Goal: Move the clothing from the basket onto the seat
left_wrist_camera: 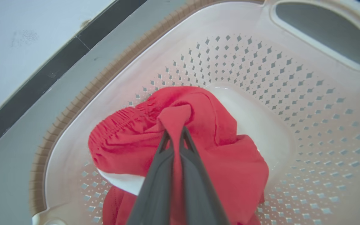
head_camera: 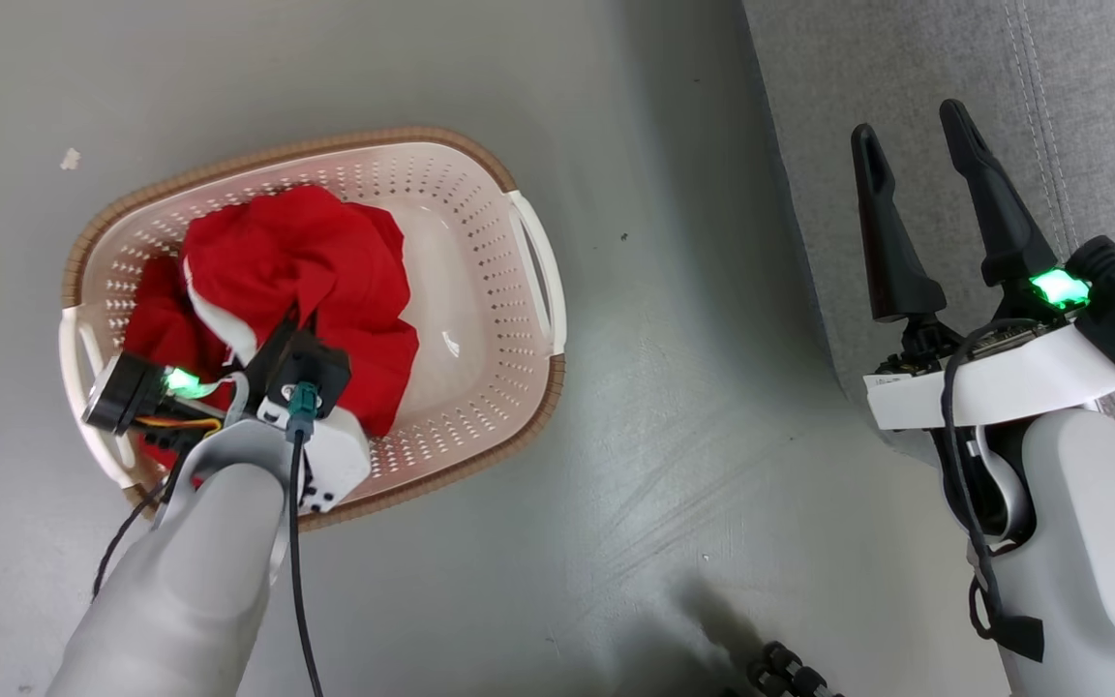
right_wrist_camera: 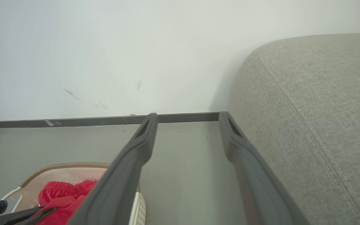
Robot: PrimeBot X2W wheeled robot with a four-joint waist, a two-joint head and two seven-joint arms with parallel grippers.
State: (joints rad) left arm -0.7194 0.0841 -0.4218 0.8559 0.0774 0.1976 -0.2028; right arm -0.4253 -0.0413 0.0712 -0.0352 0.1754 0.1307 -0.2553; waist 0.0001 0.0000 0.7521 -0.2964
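1. Clothing [head_camera: 306,252] – a bunched heap of bright red fabric – lies in the left half of the basket [head_camera: 480,290]. The basket's right half is bare down to its pale bottom.
2. The left claw [left_wrist_camera: 175,132] reaches down into the heap. Its two dark fingers are pressed together, with a raised fold of red cloth pinched between them near the tips.
3. Around the pinch the fabric rises to a peak. In the left wrist view a gathered elastic band lies just to its left, and a strip of white trim [left_wrist_camera: 123,182] shows below that.
4. The basket stands on the grey floor [head_camera: 674,407], apart from the seat [head_camera: 809,97], which shows at the upper right of the head view.
5. The right claw [head_camera: 908,119] is near the seat's edge with its fingers spread wide – it holds nothing and touches nothing.
6. In the right wrist view the seat's rounded corner and stitched seam sit to the right of those fingers. The basket with the red cloth shows low on the left, before a white wall [right_wrist_camera: 136,47].
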